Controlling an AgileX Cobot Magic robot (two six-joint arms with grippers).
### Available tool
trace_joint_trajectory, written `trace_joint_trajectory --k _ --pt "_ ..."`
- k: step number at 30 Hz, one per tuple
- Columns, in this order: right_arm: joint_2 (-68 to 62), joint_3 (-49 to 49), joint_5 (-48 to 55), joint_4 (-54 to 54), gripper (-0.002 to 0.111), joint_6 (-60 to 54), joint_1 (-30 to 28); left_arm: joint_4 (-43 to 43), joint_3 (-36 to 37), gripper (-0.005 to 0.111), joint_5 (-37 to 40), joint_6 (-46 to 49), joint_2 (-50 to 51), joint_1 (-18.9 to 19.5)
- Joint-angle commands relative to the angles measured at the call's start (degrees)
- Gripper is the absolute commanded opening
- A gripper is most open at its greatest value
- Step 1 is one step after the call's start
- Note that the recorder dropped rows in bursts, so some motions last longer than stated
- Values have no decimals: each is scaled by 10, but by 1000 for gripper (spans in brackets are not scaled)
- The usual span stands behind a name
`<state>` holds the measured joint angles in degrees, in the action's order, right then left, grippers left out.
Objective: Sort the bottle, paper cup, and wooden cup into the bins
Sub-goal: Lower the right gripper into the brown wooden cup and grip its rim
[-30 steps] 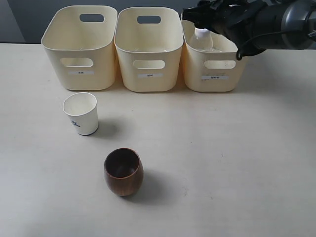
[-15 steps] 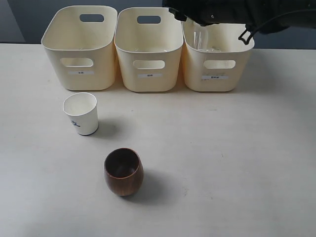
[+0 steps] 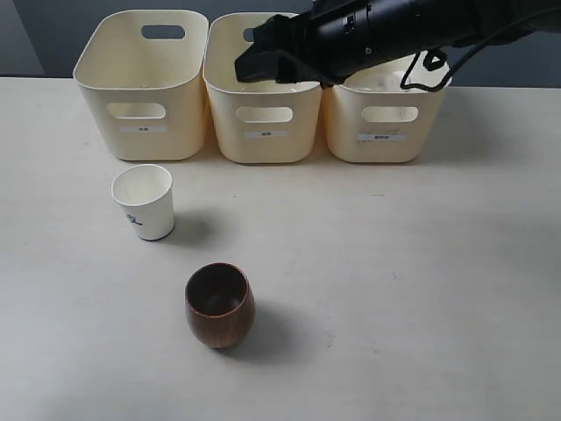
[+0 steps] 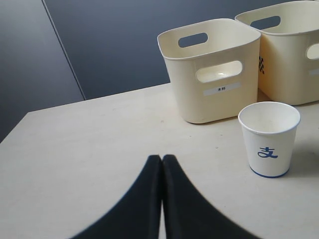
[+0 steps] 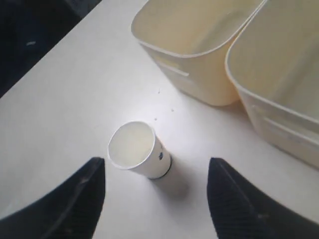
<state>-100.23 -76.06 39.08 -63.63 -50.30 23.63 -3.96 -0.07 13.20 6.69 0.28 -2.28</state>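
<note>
The white paper cup (image 3: 143, 202) with a blue mark stands upright in front of the left bin (image 3: 143, 140); it also shows in the left wrist view (image 4: 269, 139) and the right wrist view (image 5: 139, 150). The dark wooden cup (image 3: 219, 305) stands upright nearer the front. My right gripper (image 3: 256, 66) reaches across above the middle bin (image 3: 263, 145), open and empty (image 5: 157, 162), high over the table. My left gripper (image 4: 162, 158) is shut on nothing, well above the table, apart from the paper cup. The right arm covers much of the right bin (image 3: 381, 145); the bottle is hidden.
The three cream bins stand side by side along the table's far edge. The left bin (image 4: 189, 94) and middle bin (image 4: 284, 84) show in the left wrist view, and both (image 5: 199, 84) (image 5: 279, 124) in the right wrist view. A dark wall stands behind.
My right gripper held the bottle over the right bin, let it go into that bin, then swung left over the middle bin, empty. Both cups have stayed put.
</note>
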Motion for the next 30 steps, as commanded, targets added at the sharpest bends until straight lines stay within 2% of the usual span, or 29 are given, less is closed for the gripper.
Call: trace_joint_trajectory --k 1,18,24,30 --pt "-14 -2 65 17 58 13 -2 0 1 0 -3 -1 -3 -2" --pt "-120 -2 181 63 58 77 11 0 1 0 -3 -1 -3 -2" --pt "-140 -2 178 74 58 71 57 0 1 0 -3 -1 -3 -2" --pt "-143 -2 116 158 58 97 86 0 1 0 -3 -1 -3 -2"
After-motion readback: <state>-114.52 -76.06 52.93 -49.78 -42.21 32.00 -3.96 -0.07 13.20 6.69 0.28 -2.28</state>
